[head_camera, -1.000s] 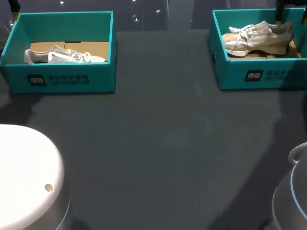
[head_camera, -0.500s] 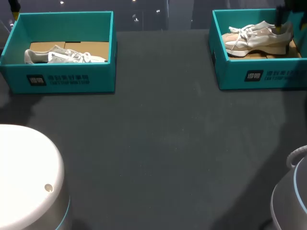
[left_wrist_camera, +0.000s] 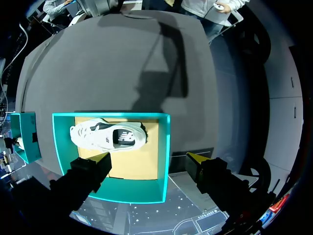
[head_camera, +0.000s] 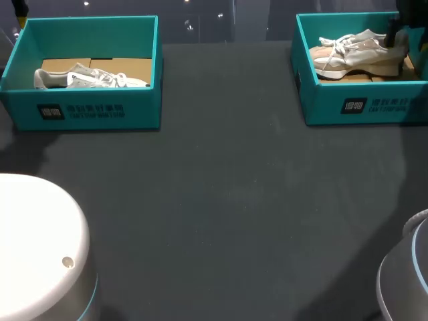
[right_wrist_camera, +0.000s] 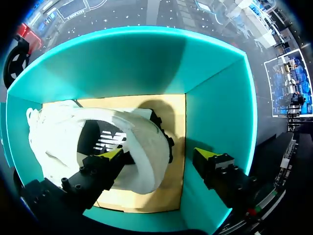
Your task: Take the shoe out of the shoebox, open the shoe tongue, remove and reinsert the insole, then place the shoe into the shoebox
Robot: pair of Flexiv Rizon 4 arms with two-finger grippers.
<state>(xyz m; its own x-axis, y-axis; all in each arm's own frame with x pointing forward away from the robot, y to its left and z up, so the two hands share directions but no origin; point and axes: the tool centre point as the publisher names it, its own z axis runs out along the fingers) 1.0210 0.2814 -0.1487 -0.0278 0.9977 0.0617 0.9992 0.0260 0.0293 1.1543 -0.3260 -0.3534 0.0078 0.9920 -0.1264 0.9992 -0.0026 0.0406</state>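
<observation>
Right claw was down inside the teal shoebox at the bench's far right corner. Its fingers were spread wide, one over the pale shoe's collar, the other beyond the heel, gripping nothing. The shoe sat in the box. Left claw hung high over the other shoebox, fingers apart, a white shoe inside.
</observation>
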